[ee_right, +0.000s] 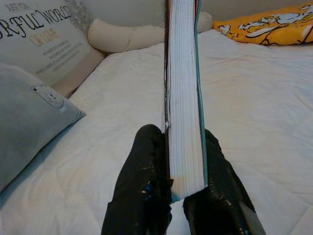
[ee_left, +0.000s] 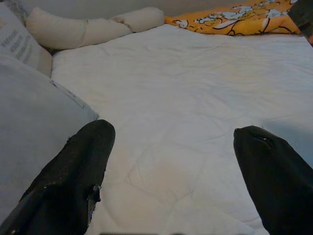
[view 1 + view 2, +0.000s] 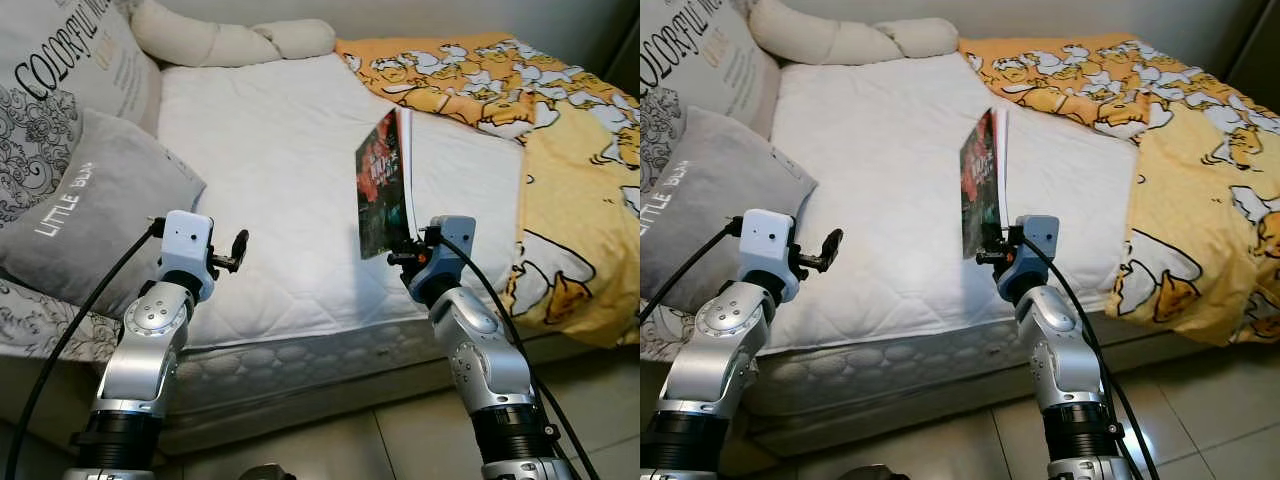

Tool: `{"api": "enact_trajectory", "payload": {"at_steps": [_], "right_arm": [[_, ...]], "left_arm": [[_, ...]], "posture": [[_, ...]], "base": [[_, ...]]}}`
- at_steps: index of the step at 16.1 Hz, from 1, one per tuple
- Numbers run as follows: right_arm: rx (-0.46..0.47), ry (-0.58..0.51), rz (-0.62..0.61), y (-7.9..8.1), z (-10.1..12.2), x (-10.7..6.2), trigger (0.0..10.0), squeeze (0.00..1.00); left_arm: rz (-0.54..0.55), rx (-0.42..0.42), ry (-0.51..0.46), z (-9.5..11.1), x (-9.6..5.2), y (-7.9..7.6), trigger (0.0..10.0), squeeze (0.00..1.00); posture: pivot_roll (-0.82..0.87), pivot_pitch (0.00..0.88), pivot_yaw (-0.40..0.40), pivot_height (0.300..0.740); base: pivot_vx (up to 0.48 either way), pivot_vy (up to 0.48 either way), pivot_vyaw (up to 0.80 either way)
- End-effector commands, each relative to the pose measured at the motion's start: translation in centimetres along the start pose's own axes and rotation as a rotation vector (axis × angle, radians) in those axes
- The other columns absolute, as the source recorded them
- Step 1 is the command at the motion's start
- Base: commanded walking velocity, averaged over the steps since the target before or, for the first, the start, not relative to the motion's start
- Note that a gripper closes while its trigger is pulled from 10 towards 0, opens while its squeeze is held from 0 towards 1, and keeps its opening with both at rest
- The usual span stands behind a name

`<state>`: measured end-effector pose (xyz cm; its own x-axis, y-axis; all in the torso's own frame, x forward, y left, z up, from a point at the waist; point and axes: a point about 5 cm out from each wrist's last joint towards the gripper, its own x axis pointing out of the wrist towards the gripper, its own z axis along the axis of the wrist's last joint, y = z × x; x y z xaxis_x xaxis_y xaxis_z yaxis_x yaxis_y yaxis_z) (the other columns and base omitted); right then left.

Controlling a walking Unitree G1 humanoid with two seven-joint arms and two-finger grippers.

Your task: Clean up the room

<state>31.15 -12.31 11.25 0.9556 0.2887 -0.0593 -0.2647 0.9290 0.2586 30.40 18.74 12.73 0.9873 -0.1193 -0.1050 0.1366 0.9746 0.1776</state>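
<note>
White quilted mattress is the work surface; the book is off it, held upright in the air above the bed's near edge by the right gripper. Fingers are clamped on the lower end of the book, one on each cover, page block between them in the right wrist view. Dark glossy cover faces the robot's left.

Left gripper hovers over the mattress near the grey pillow, fingers spread wide, nothing in them.

Handling, my read:
- Paperback, moderate thickness, so light but not rigid; held by one end it can flex or fan open at the free end.
- Glossy cover looks slick; pinch near the corner gives leverage for it to pivot in the grip if swung fast.
- Better hold would be nearer the spine or mid-height, squeezing both covers flat.
- Not fragile, though pages may crease if it lands edge-on.

Yellow duck-print blanket is bunched on the robot's right side of the bed, and a printed pillow and cream bolster sit at the head.
</note>
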Motion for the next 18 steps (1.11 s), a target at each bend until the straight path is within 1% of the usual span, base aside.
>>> {"api": "enact_trajectory", "payload": {"at_steps": [1,2,3,7,9,11,12,14,15,17,18], "right_arm": [[-0.018,-0.036,0.011,0.1,0.75,0.05,10.0,0.0],[-0.058,-0.031,0.028,0.33,0.78,0.12,10.0,0.0],[-0.069,-0.028,0.031,0.4,0.76,0.14,10.0,0.0],[-0.072,-0.015,0.03,0.37,0.56,0.16,10.0,0.0],[-0.072,-0.013,0.0,-0.01,0.5,0.2,10.0,0.0],[-0.098,-0.004,0.022,0.11,0.45,0.18,10.0,0.0],[-0.127,0.014,0.047,0.52,0.3,0.22,10.0,0.0],[-0.114,0.012,0.048,0.7,0.12,0.2,10.0,0.0],[-0.121,0.011,0.048,0.68,0.12,0.19,10.0,0.0],[-0.09,0.01,0.022,0.26,0.11,0.16,10.0,0.0],[-0.096,0.006,0.02,0.13,0.21,0.17,10.0,0.0]], "left_arm": [[-0.008,-0.005,-0.017,0.36,0.1,-0.04,10.0,0.19],[-0.008,-0.005,-0.018,0.38,0.1,-0.04,10.0,0.19],[-0.008,-0.004,-0.019,0.39,0.1,-0.05,10.0,0.2],[-0.009,0.006,-0.017,0.44,0.16,-0.06,10.0,0.2],[-0.009,0.007,-0.018,0.46,0.21,-0.01,10.0,0.21],[-0.009,0.007,-0.017,0.43,0.22,0.02,10.0,0.21],[-0.009,0.007,-0.015,0.41,0.22,0.03,10.0,0.22],[-0.009,0.008,-0.013,0.38,0.2,0.05,10.0,0.22],[-0.008,0.008,-0.013,0.36,0.19,0.07,10.0,0.22],[-0.009,0.008,-0.012,0.34,0.18,0.08,10.0,0.22],[-0.009,0.008,-0.011,0.35,0.2,0.09,10.0,0.22]], "posture": [[0.07,0.0,0.013,0.74],[0.07,0.0,0.013,0.74],[0.07,0.0,0.013,0.74],[0.07,0.0,0.012,0.74],[0.07,0.0,0.011,0.74],[0.07,0.0,0.011,0.74],[0.07,0.0,0.011,0.74],[0.07,0.0,0.012,0.74],[0.07,0.0,0.012,0.74],[0.07,0.0,0.013,0.74],[0.07,0.0,0.013,0.74]], "base": [[0.0,0.0,0.0],[0.0,0.0,0.0],[0.0,0.0,0.43],[0.241,0.0,0.79],[0.242,0.0,0.0],[0.242,0.0,0.0],[0.24,0.0,0.79],[0.24,0.0,0.79],[0.24,0.0,0.78],[0.244,0.0,0.0],[0.244,0.0,0.0]]}}
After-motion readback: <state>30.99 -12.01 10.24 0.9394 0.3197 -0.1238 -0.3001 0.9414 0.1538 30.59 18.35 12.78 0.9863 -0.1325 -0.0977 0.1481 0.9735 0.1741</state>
